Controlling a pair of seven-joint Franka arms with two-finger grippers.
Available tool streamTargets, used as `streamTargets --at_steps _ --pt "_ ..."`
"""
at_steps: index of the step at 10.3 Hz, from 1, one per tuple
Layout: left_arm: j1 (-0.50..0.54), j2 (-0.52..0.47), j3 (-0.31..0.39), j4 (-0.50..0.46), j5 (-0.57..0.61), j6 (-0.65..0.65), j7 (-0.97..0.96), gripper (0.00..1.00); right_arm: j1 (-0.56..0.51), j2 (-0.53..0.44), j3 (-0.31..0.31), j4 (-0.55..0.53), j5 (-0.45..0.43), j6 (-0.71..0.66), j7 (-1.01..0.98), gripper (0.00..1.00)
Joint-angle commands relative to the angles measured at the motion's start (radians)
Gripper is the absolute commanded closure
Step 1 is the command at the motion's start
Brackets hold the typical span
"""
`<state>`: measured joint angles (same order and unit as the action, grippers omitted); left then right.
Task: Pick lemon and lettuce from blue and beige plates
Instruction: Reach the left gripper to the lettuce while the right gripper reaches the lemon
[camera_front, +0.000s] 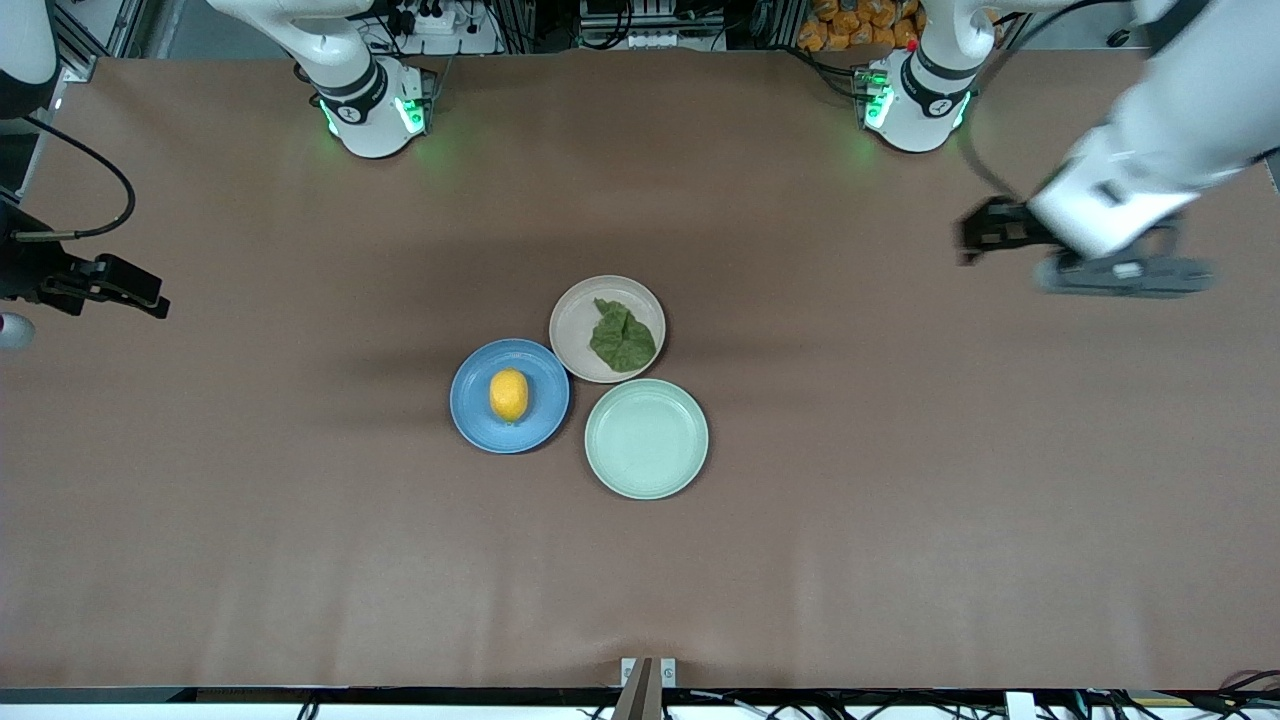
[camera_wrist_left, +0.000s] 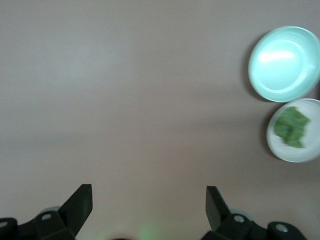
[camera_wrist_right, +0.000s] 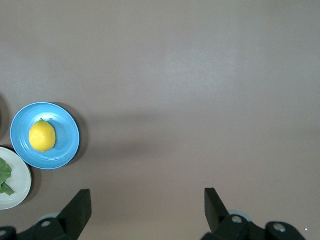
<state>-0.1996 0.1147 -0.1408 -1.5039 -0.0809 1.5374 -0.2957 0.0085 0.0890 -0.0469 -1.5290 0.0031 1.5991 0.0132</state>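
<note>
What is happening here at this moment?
Nothing is held yet. The lemon lies on the blue plate and the lettuce on the beige plate; a mint-green plate sits beside them. The left gripper and the right gripper hang over bare table, jaws open.

Soft, even overhead light leaves faint shadows on the brown table (camera_front: 300, 560). The white left arm (camera_front: 1150, 160) is motion-blurred, and glare whitens the pale mint-green round plate (camera_wrist_left: 285, 62).

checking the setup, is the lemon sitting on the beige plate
No, the lemon sits on the blue plate; the beige plate holds the lettuce.
</note>
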Motion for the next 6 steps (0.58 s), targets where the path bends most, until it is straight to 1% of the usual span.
streamTargets --at_steps 1,2,3,4,5,6 --pt "-0.104 0.124 -0.016 0.028 -0.116 0.123 -0.194 0.00 0.013 -0.003 0.004 -0.005 0.009 0.002 0.001 0.00" --pt "-0.157 0.172 -0.016 0.028 -0.137 0.183 -0.251 0.00 0.040 0.009 0.004 -0.005 0.009 -0.002 0.002 0.00" --pt "-0.231 0.216 -0.013 0.030 -0.131 0.213 -0.311 0.00 0.057 0.018 0.005 -0.005 0.011 -0.001 0.010 0.00" --pt "-0.282 0.267 -0.013 0.030 -0.131 0.281 -0.391 0.00 0.098 0.047 0.005 -0.005 0.041 0.004 0.013 0.00" --pt "-0.323 0.311 -0.014 0.030 -0.129 0.329 -0.446 0.00 0.134 0.076 0.005 -0.005 0.093 0.015 0.051 0.00" --pt "-0.366 0.345 -0.013 0.030 -0.128 0.381 -0.494 0.00 0.175 0.104 0.005 -0.007 0.109 0.057 0.147 0.00"
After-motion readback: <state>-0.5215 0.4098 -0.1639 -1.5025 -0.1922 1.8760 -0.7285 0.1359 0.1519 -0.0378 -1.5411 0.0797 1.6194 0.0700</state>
